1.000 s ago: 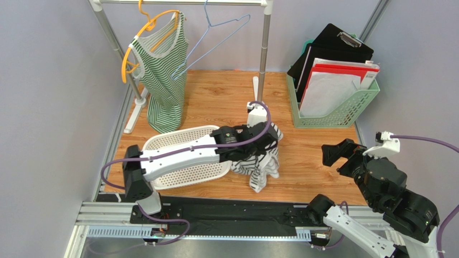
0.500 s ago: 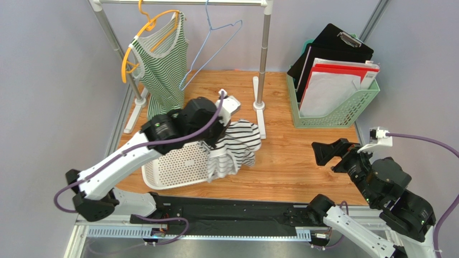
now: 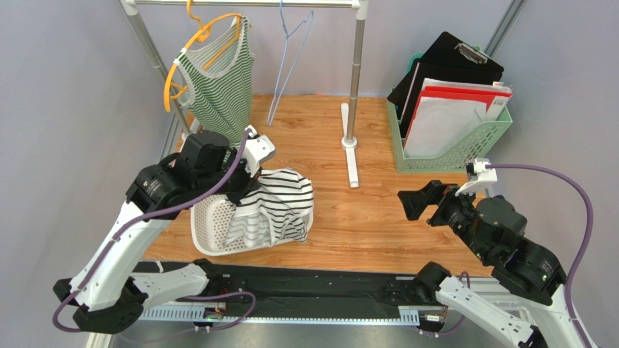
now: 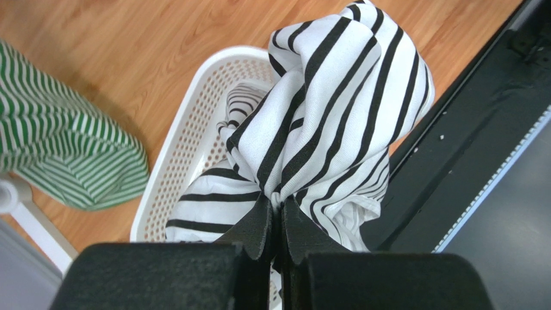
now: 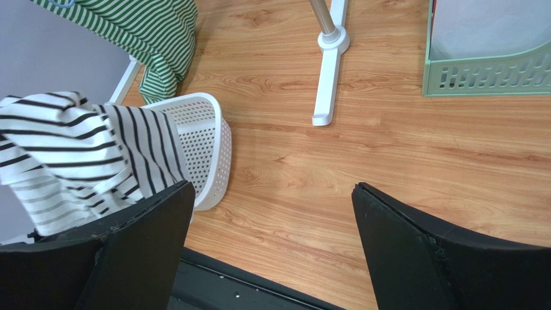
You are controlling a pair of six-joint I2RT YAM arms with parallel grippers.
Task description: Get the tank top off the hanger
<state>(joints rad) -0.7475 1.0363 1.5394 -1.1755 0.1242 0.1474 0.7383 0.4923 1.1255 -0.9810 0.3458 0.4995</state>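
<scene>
Item: black-and-white striped tank top (image 4: 323, 116), off the bare blue hanger (image 3: 288, 65), bunched over the white basket (image 4: 184, 129). My left claw (image 4: 277, 210): pinched tight on its fabric. My right claw (image 5: 271, 194): spread wide, holding nothing. Handling note: lower until the cloth rests inside the rim, then release, lest the hem spill over the near edge.

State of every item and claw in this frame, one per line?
Black-striped tank top: off any hanger, gripped, hanging over white basket.
Left claw: shut on it.
Right claw: open, empty.
Blue hanger: bare, on rail.
Green-striped tank top: on orange hanger.
</scene>
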